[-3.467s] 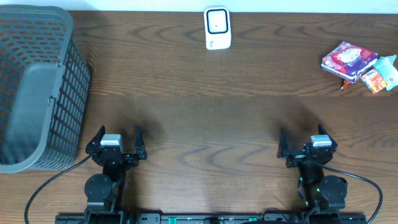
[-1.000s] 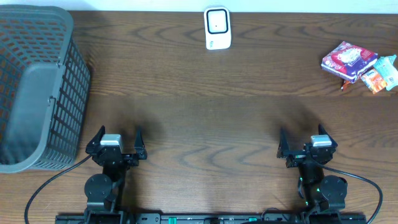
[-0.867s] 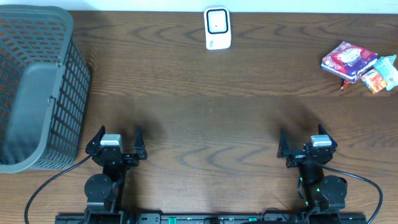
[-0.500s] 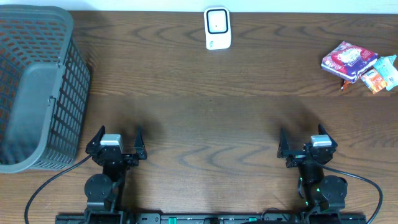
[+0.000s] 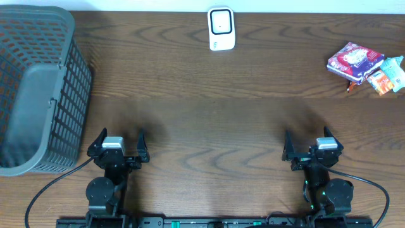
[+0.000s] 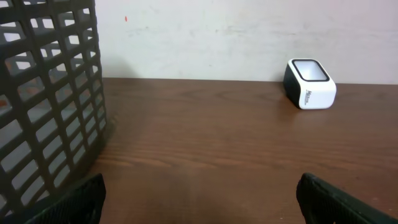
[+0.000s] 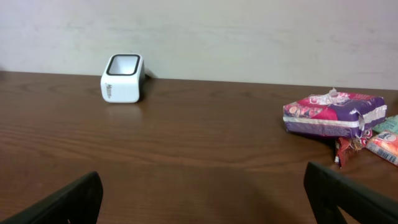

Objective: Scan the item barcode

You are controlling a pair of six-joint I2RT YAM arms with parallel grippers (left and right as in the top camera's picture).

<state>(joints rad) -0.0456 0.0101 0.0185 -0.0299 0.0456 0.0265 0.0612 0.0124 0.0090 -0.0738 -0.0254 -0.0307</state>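
A white barcode scanner [image 5: 221, 29] with a dark-framed pale window stands at the table's far edge, seen also as the scanner [image 6: 309, 83] and the scanner [image 7: 122, 78] in the wrist views. Snack packets lie at the far right: a purple and red packet [image 5: 354, 61] [image 7: 334, 114], with an orange and teal packet [image 5: 386, 76] [image 7: 385, 142] beside it. My left gripper [image 5: 119, 140] [image 6: 199, 198] and right gripper [image 5: 308, 140] [image 7: 205, 198] sit near the front edge, both open and holding nothing.
A large grey plastic basket [image 5: 35, 88] [image 6: 43, 106] fills the left end of the dark wooden table [image 5: 209, 114]. A pale wall runs behind the table's far edge.
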